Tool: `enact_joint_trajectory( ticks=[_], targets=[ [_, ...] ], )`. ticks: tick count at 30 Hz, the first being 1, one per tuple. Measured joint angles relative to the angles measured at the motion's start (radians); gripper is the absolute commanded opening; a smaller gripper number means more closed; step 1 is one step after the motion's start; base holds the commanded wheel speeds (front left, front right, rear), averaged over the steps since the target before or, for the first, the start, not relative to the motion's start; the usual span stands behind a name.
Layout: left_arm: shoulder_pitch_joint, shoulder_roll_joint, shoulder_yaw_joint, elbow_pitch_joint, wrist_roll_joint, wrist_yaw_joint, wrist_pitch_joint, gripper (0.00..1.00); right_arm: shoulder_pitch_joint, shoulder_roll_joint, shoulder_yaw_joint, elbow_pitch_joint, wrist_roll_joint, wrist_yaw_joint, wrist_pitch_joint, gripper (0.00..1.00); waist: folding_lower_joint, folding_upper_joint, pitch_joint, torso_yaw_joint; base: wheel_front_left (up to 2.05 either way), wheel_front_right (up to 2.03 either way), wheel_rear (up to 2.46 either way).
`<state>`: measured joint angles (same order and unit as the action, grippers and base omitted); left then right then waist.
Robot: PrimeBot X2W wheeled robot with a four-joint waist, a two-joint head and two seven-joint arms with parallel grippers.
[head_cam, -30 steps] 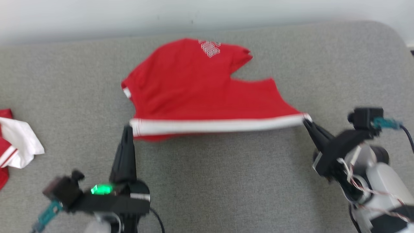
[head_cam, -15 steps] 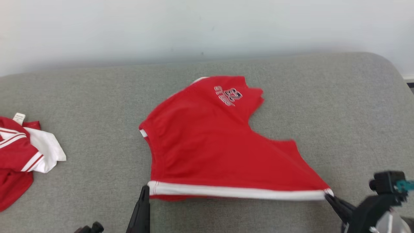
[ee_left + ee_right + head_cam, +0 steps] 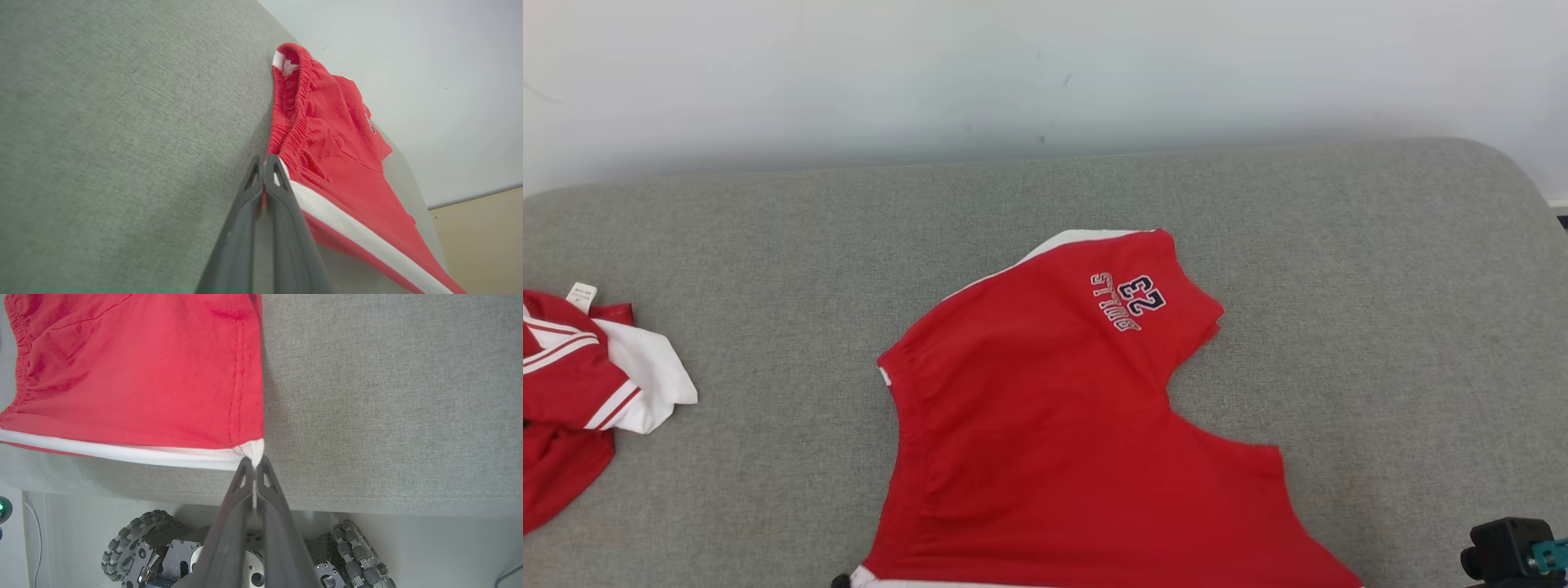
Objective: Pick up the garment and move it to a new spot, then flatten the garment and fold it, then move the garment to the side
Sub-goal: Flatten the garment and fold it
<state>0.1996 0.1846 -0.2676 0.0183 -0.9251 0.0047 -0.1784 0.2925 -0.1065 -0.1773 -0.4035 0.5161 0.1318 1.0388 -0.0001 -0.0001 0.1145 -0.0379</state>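
Observation:
The garment (image 3: 1045, 425) is a pair of red shorts with a white side stripe and a "BULLS 23" print, spread on the grey cushion (image 3: 1380, 286). Its stripe runs off the bottom of the head view. In the left wrist view my left gripper (image 3: 264, 160) is shut on the garment (image 3: 327, 134) at the end of the stripe beside the gathered waistband. In the right wrist view my right gripper (image 3: 254, 463) is shut on the white corner at the other end of the stripe of the garment (image 3: 143, 375), which stretches taut between the two grips. The right wrist's camera block (image 3: 1507, 549) shows at the lower right.
A second red and white garment (image 3: 580, 384) lies crumpled at the cushion's left edge. A pale wall (image 3: 1045, 73) stands behind the cushion. The cushion's front edge (image 3: 367, 498) is just below the right grip, with my wheeled base (image 3: 163, 547) on the floor beneath.
The head camera has tilted up, and both arms have mostly dropped out of its picture. Both grippers have drawn the striped side toward the cushion's near edge, and the garment lies flatter.

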Motion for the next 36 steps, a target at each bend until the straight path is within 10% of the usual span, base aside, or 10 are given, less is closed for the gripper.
enact_joint_trajectory(
  ticks=[8,18,36],
  targets=[
    [0.064,0.045,0.017,-0.090,0.026,0.088,0.035,0.00,0.017,0.020,0.003,-0.036,0.001,0.000,0.020,0.00,0.0001,0.0000,-0.002,0.012,0.00,0.00,0.00],
    [-0.044,0.019,-0.041,-0.117,0.017,0.029,0.062,0.00,-0.136,-0.040,0.008,-0.063,-0.007,0.000,-0.060,0.00,0.0001,0.0001,-0.007,0.035,0.00,0.00,0.00],
    [-0.509,-0.083,-0.071,0.112,0.056,0.048,0.100,0.00,-0.774,-0.145,0.187,0.440,-0.132,0.000,-0.214,0.00,0.0003,0.0003,0.092,0.094,0.00,0.00,0.00]
  ],
)
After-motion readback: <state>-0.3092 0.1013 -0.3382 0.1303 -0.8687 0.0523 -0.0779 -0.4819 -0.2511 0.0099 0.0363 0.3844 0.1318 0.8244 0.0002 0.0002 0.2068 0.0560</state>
